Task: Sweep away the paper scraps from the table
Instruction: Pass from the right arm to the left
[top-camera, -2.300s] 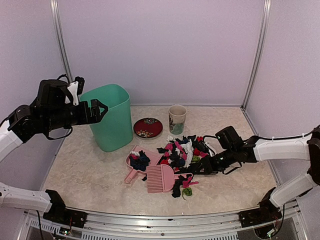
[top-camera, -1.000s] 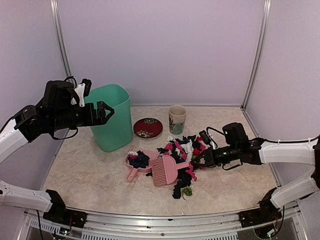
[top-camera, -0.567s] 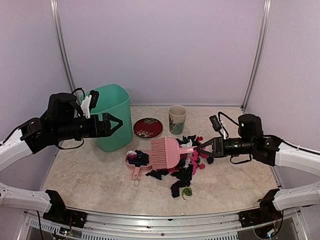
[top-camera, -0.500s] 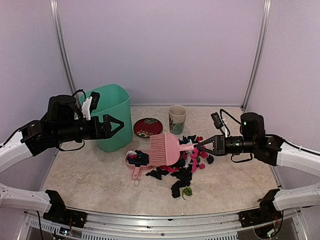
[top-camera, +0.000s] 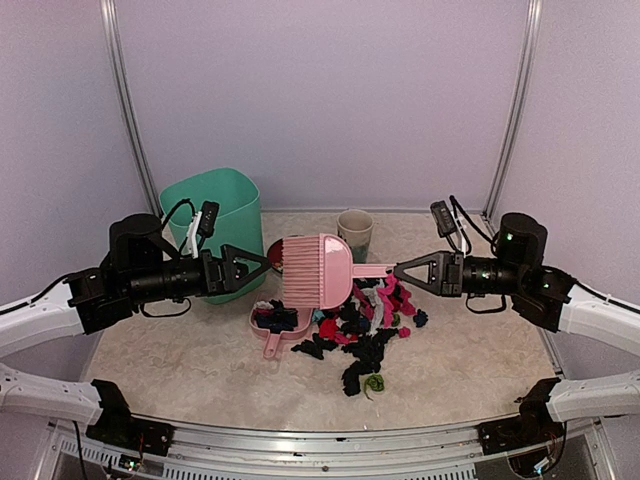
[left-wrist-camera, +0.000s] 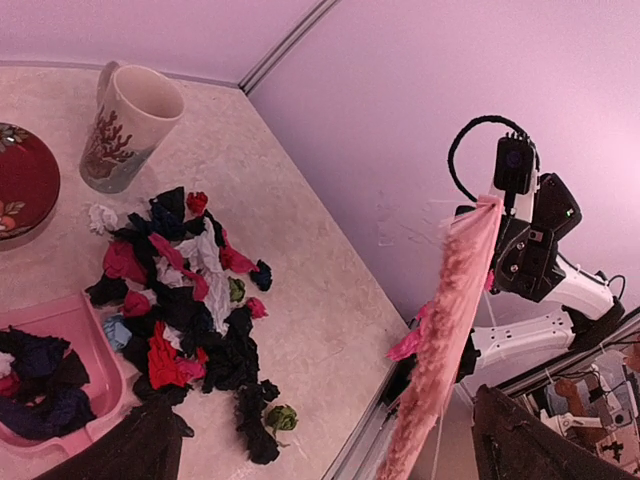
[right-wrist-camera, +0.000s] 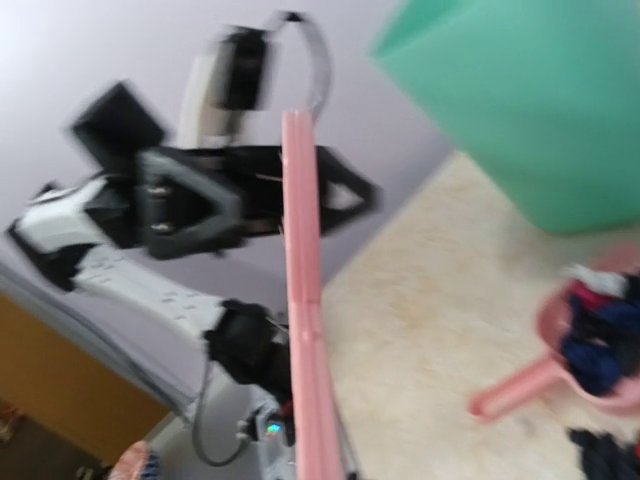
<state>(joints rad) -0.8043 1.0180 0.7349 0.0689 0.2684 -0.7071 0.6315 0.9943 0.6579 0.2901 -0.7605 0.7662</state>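
Observation:
The paper scraps (top-camera: 362, 328) lie heaped on the table (top-camera: 170, 365), mostly black with red, pink, white and green bits (left-wrist-camera: 185, 300). More scraps fill the pink dustpan (top-camera: 276, 322) beside the heap. My right gripper (top-camera: 405, 269) is shut on the handle of the pink brush (top-camera: 315, 270), holding it up in the air above the heap. From the left wrist view the brush (left-wrist-camera: 445, 330) appears edge-on. My left gripper (top-camera: 247, 270) hangs open just left of the brush head, with nothing between its fingers (left-wrist-camera: 140, 450).
A green bin (top-camera: 218, 205) stands at the back left behind the left arm. A patterned cup (top-camera: 353, 232) and a red plate (left-wrist-camera: 20, 190) sit behind the heap. The metal front rail (top-camera: 300, 440) runs along the near edge.
The right gripper has lifted the brush off the scraps and swung it up and left. The left gripper has come down and right from the bin toward the brush head.

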